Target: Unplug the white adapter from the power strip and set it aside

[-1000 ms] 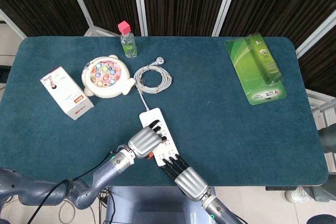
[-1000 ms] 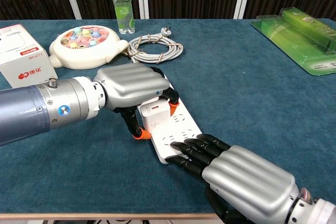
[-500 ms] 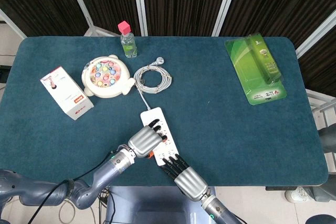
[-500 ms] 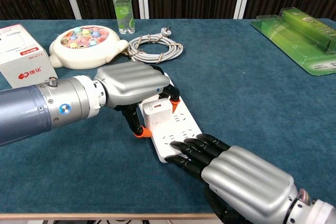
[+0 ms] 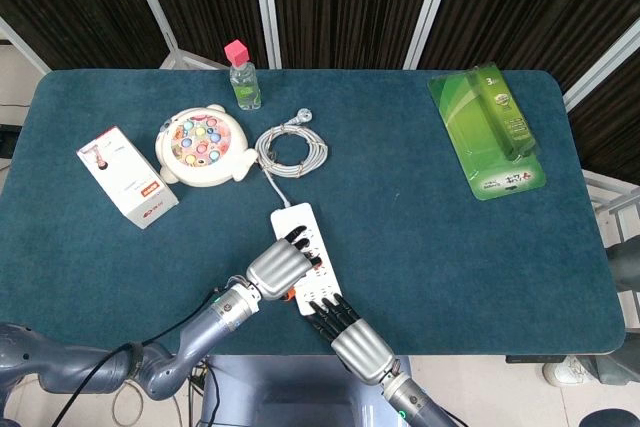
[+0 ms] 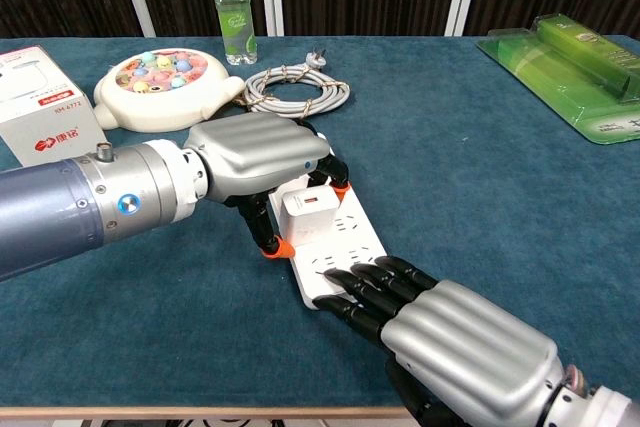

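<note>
A white power strip (image 6: 345, 247) lies near the table's front edge, also visible in the head view (image 5: 298, 227). On it sits the white adapter (image 6: 308, 210), upright. My left hand (image 6: 258, 152) (image 5: 278, 269) grips the adapter from above, thumb on its near-left side and fingers (image 6: 336, 179) over its far side. My right hand (image 6: 455, 332) (image 5: 350, 335) lies flat with its dark fingertips (image 6: 350, 282) pressing on the strip's near end. Whether the adapter's pins have left the socket is hidden.
The strip's grey cable (image 5: 291, 150) is coiled behind it. A fishing toy (image 5: 203, 145), a clear bottle with a pink cap (image 5: 241, 77) and a white box (image 5: 127, 177) stand at the back left. A green package (image 5: 490, 130) lies at the far right.
My left hand and the adapter have shifted slightly to the right and away, and the strip's far end has swung a little right with them. The right hand stays pressed on the strip.
</note>
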Controlling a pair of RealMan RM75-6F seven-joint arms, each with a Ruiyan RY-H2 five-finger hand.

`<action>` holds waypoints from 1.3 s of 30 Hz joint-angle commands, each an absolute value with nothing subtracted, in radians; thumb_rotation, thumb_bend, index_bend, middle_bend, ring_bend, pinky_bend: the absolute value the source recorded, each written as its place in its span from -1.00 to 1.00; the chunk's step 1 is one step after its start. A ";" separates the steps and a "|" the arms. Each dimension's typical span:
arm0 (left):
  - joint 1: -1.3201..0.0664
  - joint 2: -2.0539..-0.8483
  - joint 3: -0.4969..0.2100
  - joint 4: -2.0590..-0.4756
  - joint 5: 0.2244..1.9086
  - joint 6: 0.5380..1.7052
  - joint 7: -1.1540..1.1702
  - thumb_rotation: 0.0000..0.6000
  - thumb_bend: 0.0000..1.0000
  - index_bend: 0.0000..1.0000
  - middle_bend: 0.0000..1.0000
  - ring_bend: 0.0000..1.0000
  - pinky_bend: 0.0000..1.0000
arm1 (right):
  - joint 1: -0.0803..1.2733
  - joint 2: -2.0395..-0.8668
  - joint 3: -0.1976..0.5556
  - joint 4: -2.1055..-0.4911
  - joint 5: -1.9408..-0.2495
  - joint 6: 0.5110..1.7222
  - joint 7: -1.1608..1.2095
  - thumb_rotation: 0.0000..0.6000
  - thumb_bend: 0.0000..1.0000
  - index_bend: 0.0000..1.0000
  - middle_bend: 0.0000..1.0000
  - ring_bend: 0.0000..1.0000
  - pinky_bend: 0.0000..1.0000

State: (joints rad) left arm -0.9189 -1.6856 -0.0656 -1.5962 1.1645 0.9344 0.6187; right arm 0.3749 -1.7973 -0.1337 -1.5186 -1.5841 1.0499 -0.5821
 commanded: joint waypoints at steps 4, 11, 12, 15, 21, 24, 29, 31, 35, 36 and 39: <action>-0.916 -1.680 -0.065 -1.599 1.162 0.931 0.618 1.00 -0.05 0.32 0.38 -0.52 -0.78 | 0.374 -1.796 -0.135 -1.518 -1.584 1.050 -0.582 1.00 0.75 -1.00 -0.96 -0.99 -0.93; -0.913 -1.668 -0.062 -1.614 1.181 0.935 0.614 1.00 -0.05 0.33 0.39 -0.52 -0.78 | 0.376 -1.803 -0.135 -1.516 -1.584 1.045 -0.584 1.00 0.75 -1.00 -0.95 -0.98 -0.93; -0.913 -1.668 -0.065 -1.616 1.182 0.937 0.611 1.00 -0.05 0.33 0.39 -0.52 -0.78 | 0.376 -1.805 -0.136 -1.516 -1.585 1.045 -0.585 1.00 0.74 -1.00 -0.95 -0.98 -0.93; -0.914 -1.667 -0.070 -1.620 1.185 0.937 0.611 1.00 -0.05 0.33 0.39 -0.52 -0.78 | 0.376 -1.809 -0.138 -1.513 -1.587 1.044 -0.586 1.00 0.74 -1.00 -0.95 -0.98 -0.93; -0.915 -1.663 -0.067 -1.628 1.185 0.928 0.613 1.00 -0.05 0.33 0.39 -0.52 -0.77 | 0.374 -1.810 -0.138 -1.511 -1.587 1.047 -0.585 1.00 0.74 -1.00 -0.95 -0.98 -0.93; -0.914 -1.659 -0.063 -1.632 1.188 0.927 0.612 1.00 -0.05 0.33 0.39 -0.51 -0.77 | 0.375 -1.810 -0.138 -1.512 -1.588 1.047 -0.586 1.00 0.74 -1.00 -0.95 -0.98 -0.93; -0.910 -1.656 -0.071 -1.636 1.195 0.937 0.602 1.00 -0.05 0.34 0.40 -0.50 -0.77 | 0.374 -1.812 -0.140 -1.512 -1.589 1.046 -0.588 1.00 0.74 -1.00 -0.95 -0.98 -0.93; -0.910 -1.654 -0.076 -1.639 1.195 0.939 0.597 1.00 -0.05 0.34 0.40 -0.50 -0.77 | 0.373 -1.813 -0.141 -1.511 -1.589 1.046 -0.588 1.00 0.75 -1.00 -0.95 -0.98 -0.93; -0.911 -1.647 -0.077 -1.642 1.196 0.935 0.601 1.00 -0.05 0.34 0.40 -0.49 -0.75 | 0.372 -1.815 -0.143 -1.512 -1.590 1.048 -0.589 1.00 0.74 -1.00 -0.95 -0.98 -0.93; -0.910 -1.647 -0.075 -1.641 1.194 0.934 0.600 1.00 -0.05 0.34 0.40 -0.49 -0.75 | 0.371 -1.815 -0.144 -1.512 -1.590 1.048 -0.591 1.00 0.74 -1.00 -0.95 -0.98 -0.93; -0.907 -1.647 -0.073 -1.641 1.195 0.937 0.599 1.00 -0.05 0.35 0.41 -0.49 -0.75 | 0.369 -1.815 -0.146 -1.513 -1.591 1.049 -0.595 1.00 0.74 -1.00 -0.95 -0.98 -0.93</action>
